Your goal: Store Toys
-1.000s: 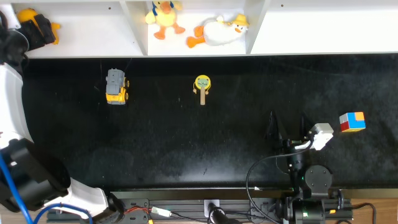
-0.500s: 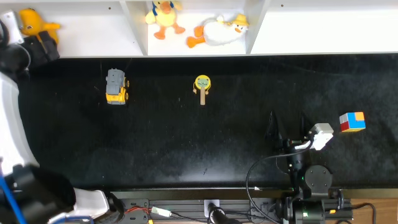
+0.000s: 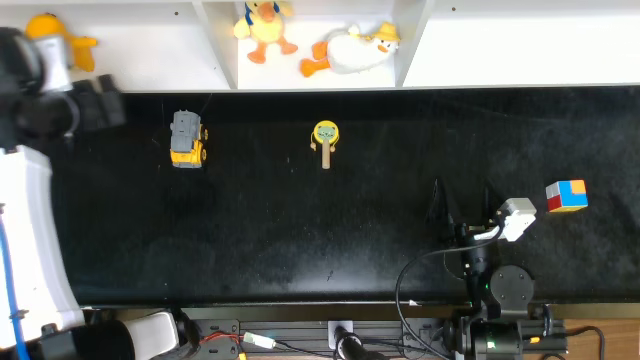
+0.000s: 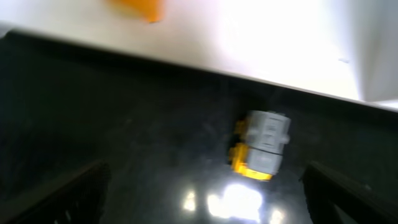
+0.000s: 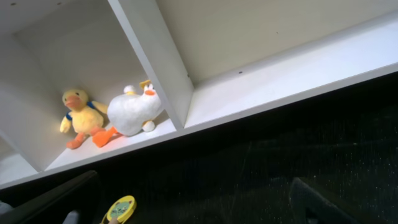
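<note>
Left gripper (image 3: 105, 103): fingers spread wide, empty, upper left of the top view, at the shelf (image 3: 500, 60) edge.
Right gripper (image 3: 462, 205): fingers wide apart, empty, lower right.
Truck (image 3: 187, 138): on the black table (image 3: 300, 230), upper left, just right of the left gripper.
Round yellow toy (image 3: 325, 140): upper middle.
Cube (image 3: 566, 196): far right.
Yellow duck (image 3: 265, 25), white duck (image 3: 350, 48): middle shelf compartment, top centre.

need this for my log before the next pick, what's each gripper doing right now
left gripper: open, holding nothing
right gripper: open, holding nothing
</note>
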